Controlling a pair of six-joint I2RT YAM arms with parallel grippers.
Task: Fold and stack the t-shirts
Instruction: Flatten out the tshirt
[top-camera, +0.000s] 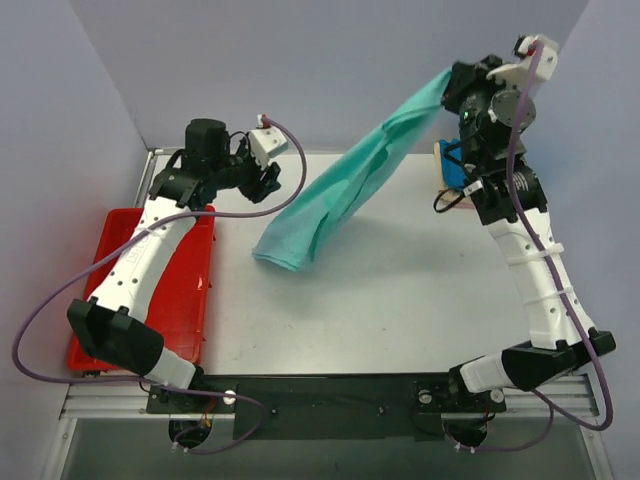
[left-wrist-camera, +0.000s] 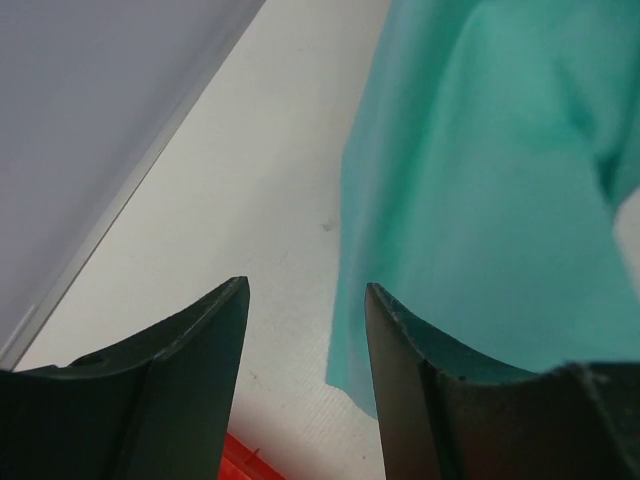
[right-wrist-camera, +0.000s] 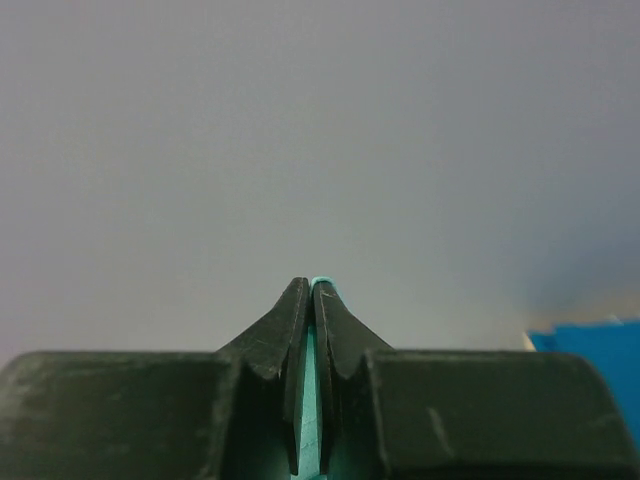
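The teal-green t-shirt (top-camera: 345, 185) hangs in a long diagonal drape from my right gripper (top-camera: 452, 82), which is raised high at the back right and shut on its edge; a sliver of teal (right-wrist-camera: 318, 285) shows between the pressed fingers. The shirt's lower end touches the table near the middle. My left gripper (top-camera: 268, 184) is open and empty, just left of the hanging cloth; in the left wrist view the shirt (left-wrist-camera: 490, 190) fills the right side beyond the fingers. The bright blue t-shirt (top-camera: 450, 165) lies behind the right arm, and shows in the right wrist view (right-wrist-camera: 590, 365). The cream shirt partly shows under the blue one.
A red plastic tray (top-camera: 190, 290) sits at the table's left edge under the left arm. Its corner shows in the left wrist view (left-wrist-camera: 245, 462). Lilac walls close the back and sides. White tabletop (top-camera: 400, 300) lies between the arms.
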